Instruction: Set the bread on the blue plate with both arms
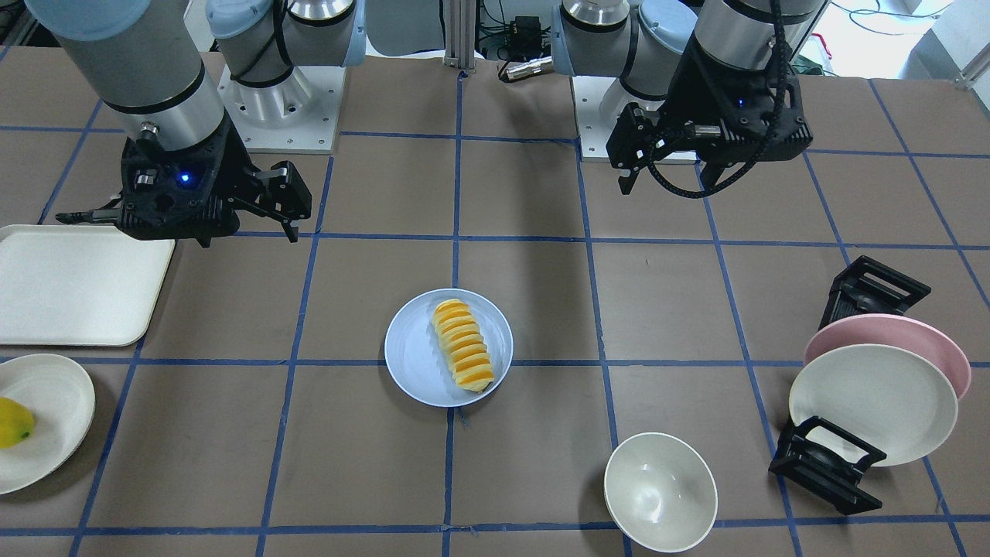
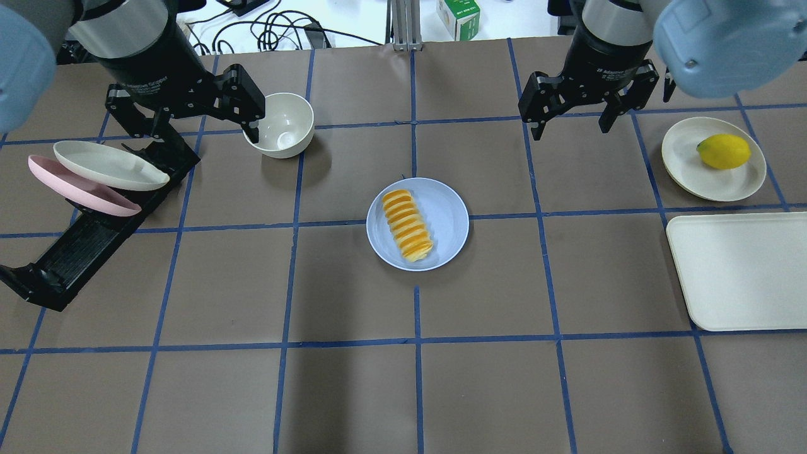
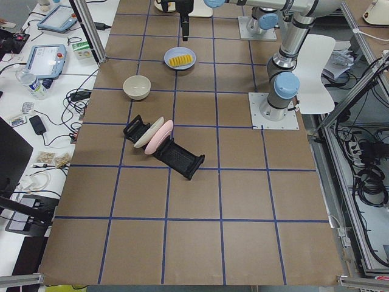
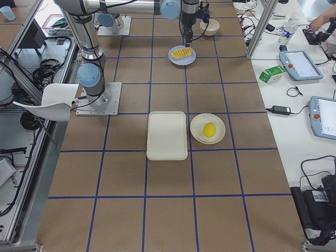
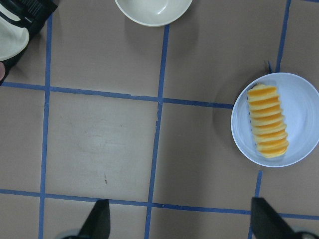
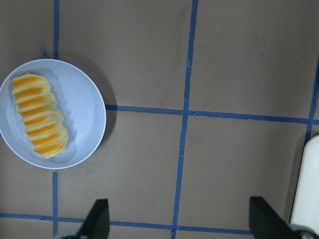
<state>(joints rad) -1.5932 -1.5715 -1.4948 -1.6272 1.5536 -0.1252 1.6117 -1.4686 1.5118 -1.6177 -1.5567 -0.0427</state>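
Observation:
The bread (image 2: 408,225) lies lengthwise on the blue plate (image 2: 449,217) at the table's centre. Both also show in the front view, bread (image 1: 462,344) on plate (image 1: 414,357), and in the wrist views, bread (image 5: 268,121) and bread (image 6: 40,115). My left gripper (image 2: 189,126) is open and empty, raised beyond the plate to its left, near the bowl. My right gripper (image 2: 570,123) is open and empty, raised beyond the plate to its right. Neither gripper touches the bread or the plate.
A white bowl (image 2: 280,123) stands by my left gripper. A black dish rack (image 2: 69,252) at the left holds a pink plate (image 2: 69,186) and a cream plate (image 2: 107,165). At the right, a lemon (image 2: 723,151) sits on a cream plate (image 2: 687,164) beside a cream tray (image 2: 741,271).

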